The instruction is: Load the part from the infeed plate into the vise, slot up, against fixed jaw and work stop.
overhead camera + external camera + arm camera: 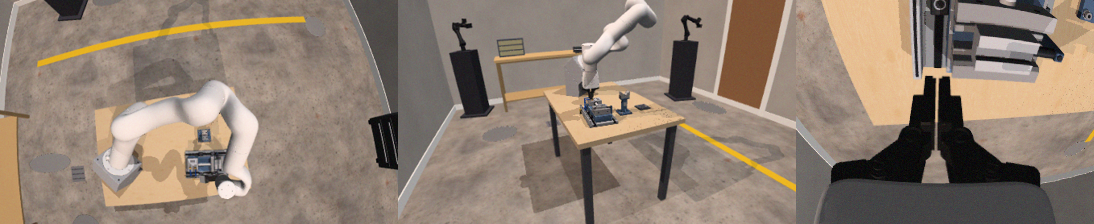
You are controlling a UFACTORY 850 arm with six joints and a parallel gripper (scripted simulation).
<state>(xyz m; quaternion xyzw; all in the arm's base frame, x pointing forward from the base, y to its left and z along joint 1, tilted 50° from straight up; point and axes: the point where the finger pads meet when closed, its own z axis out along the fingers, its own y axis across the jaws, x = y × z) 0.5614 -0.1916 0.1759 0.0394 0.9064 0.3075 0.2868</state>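
The vise [205, 163] stands on the wooden table, under my arm, and also shows in the exterior view [598, 112]. A pale grey block [996, 46], which looks like the part, lies between the jaws; I cannot make out its slot. My gripper [937, 92] is shut with nothing between the fingers. Its tips are at the vise's near end, just short of a dark upright rail [928, 16]. The dark infeed plate [642, 106] looks bare.
The blue V-block [624, 104] stands on the table between the vise and the infeed plate, and also shows from above [205, 134]. The table edge runs close behind my gripper [876, 129]. The arm's base [117, 167] sits on the table's other end.
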